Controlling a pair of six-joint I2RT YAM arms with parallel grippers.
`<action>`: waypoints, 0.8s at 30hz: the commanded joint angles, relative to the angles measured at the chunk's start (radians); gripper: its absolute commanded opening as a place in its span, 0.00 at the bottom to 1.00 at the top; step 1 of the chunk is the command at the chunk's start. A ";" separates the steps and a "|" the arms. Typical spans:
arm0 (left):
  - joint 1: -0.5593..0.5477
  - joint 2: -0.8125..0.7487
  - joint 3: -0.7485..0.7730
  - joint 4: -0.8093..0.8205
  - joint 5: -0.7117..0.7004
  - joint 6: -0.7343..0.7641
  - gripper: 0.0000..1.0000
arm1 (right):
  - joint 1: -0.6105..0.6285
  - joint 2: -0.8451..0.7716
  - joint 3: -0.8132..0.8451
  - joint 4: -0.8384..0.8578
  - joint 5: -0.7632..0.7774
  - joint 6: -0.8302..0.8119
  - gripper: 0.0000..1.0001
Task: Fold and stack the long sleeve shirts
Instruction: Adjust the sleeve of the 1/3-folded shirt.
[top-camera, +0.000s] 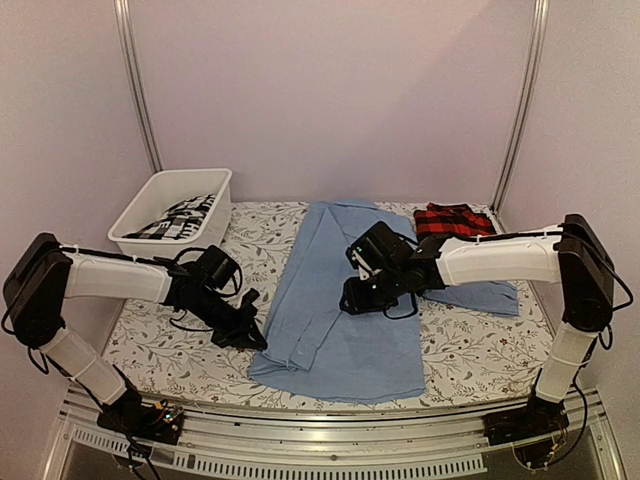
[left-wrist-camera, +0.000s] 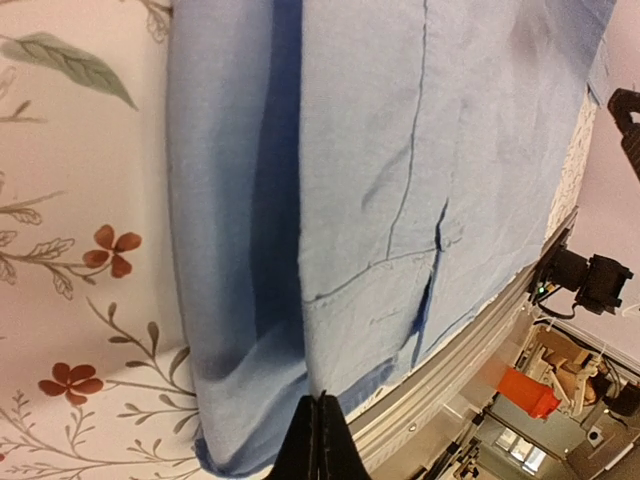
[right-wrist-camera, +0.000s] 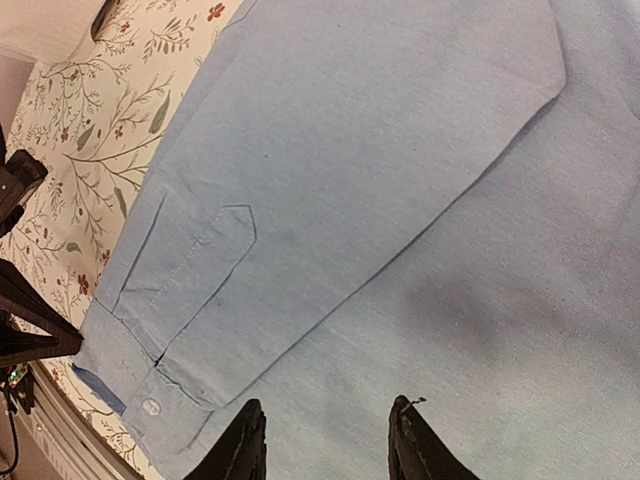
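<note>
the blue shirt (top-camera: 335, 300) lies spread flat in the middle of the flowered table (top-camera: 480, 350), its hem toward the near edge. one sleeve (right-wrist-camera: 300, 190) is folded in across the body, and the cuff (right-wrist-camera: 180, 290) and its little button (right-wrist-camera: 150, 407) are down by the hem. the red plaid shirt (top-camera: 455, 220) sits already bundled at the far right, touching the blue one's other sleeve. a white bin (top-camera: 140, 205) with some striped cloth in it stands at the far left.

the left gripper (top-camera: 250, 338) is down at the blue shirt's left edge near the hem, with its fingers (left-wrist-camera: 315, 440) pressed tight together. i can't tell whether a bit of cloth is nipped between them. the right gripper (top-camera: 360, 300) hovers over the middle of the shirt, its fingers (right-wrist-camera: 245, 440) partway apart with nothing between them.

to my eye this is thin, light, floppy cotton. it will sag and drag rather than hold a shape, and a pinch in the middle would only bunch it up. the doubled parts look like the safest places to take hold: the hem corners, the side seam, the cuff or the collar. lift two spread points together, or the fold will go crooked and the tucked sleeve may slide out. nothing here is breakable; the main worry is the cloth slipping from a shallow pinch.
</note>
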 joint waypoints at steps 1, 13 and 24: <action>0.019 -0.022 -0.033 -0.023 -0.006 0.033 0.00 | -0.022 -0.049 -0.035 -0.009 0.051 -0.017 0.41; 0.019 0.000 -0.063 0.016 -0.010 0.036 0.01 | -0.098 -0.013 0.026 0.039 0.069 -0.033 0.41; 0.059 -0.058 0.062 -0.087 -0.188 0.122 0.36 | -0.150 0.148 0.216 0.064 0.062 -0.100 0.41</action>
